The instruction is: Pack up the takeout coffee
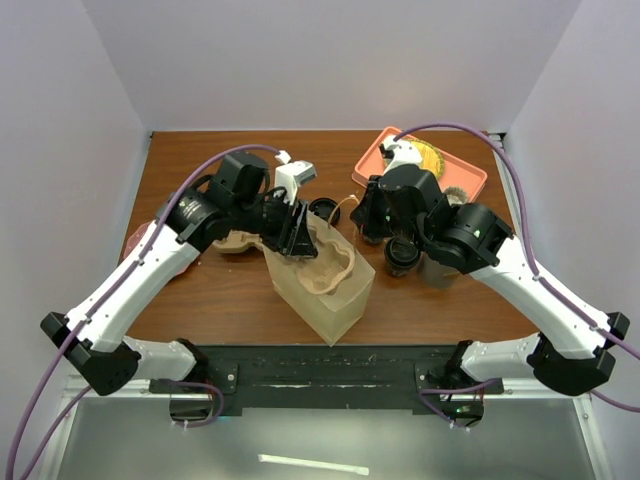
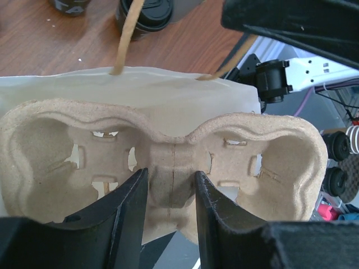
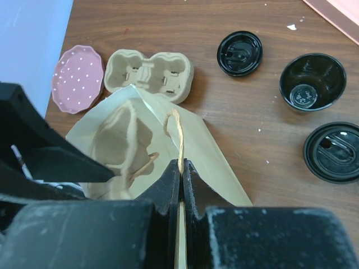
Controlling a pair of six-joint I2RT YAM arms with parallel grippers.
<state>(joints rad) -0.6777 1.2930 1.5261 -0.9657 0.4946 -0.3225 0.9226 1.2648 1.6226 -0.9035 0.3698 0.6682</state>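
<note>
Top external, white-walled table (image 1: 200, 290), right tool (image 3: 180, 168) pinching handle (image 3: 178, 134), left tool (image 2: 170, 178) seemingly gripping carrier (image 2: 269, 162)

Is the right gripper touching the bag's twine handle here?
Touching. The right wrist view shows the right gripper shut on the twine handle of the paper bag, with the cord pinched between its fingers.

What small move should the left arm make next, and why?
Probably lower the cup carrier deeper into the paper bag: the left gripper clamps its middle ridge, it sits at the bag's mouth, and the right gripper pinches a handle.
</note>
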